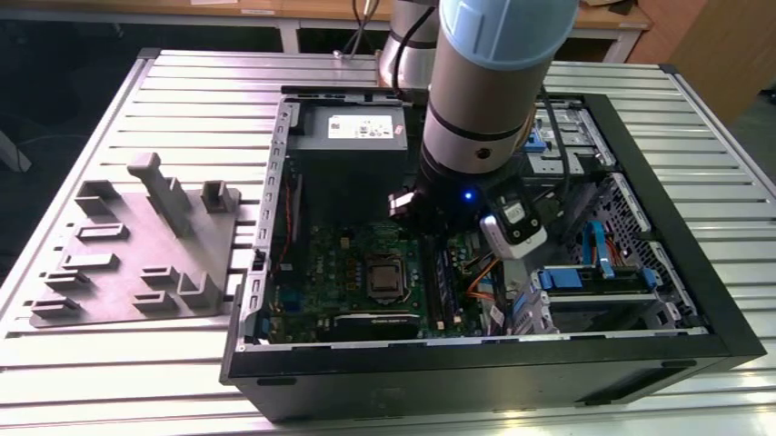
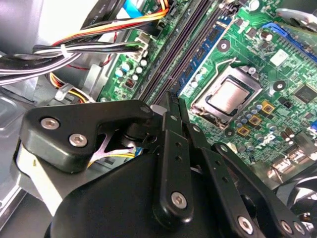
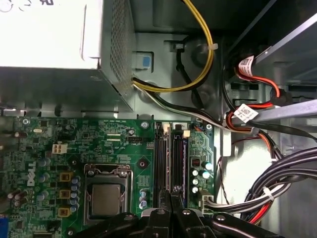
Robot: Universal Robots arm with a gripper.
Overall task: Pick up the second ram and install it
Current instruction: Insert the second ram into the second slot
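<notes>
Inside the open computer case (image 1: 485, 368), the second ram (image 1: 439, 282) stands on edge in a slot of the green motherboard (image 1: 322, 272), just beside the processor socket. Both wrist views show it as a long dark strip with a blue-green face (image 3: 178, 158) (image 2: 204, 43). My gripper (image 1: 422, 227) hangs over the end of the slots that lies toward the power supply. Its black fingers are shut, tips together right at the stick's top edge (image 3: 172, 194) (image 2: 176, 99). I cannot tell whether they pinch it. A second dark strip (image 3: 161, 158) runs alongside.
The grey power supply (image 1: 352, 127) fills the case's far end. Bundled cables (image 3: 277, 188) and blue-clipped drive bays (image 1: 594, 272) crowd the exterior view's right. The processor socket (image 3: 106, 198) lies beside the slots. A grey holder fixture (image 1: 134, 263) sits on the slatted table, left of the case.
</notes>
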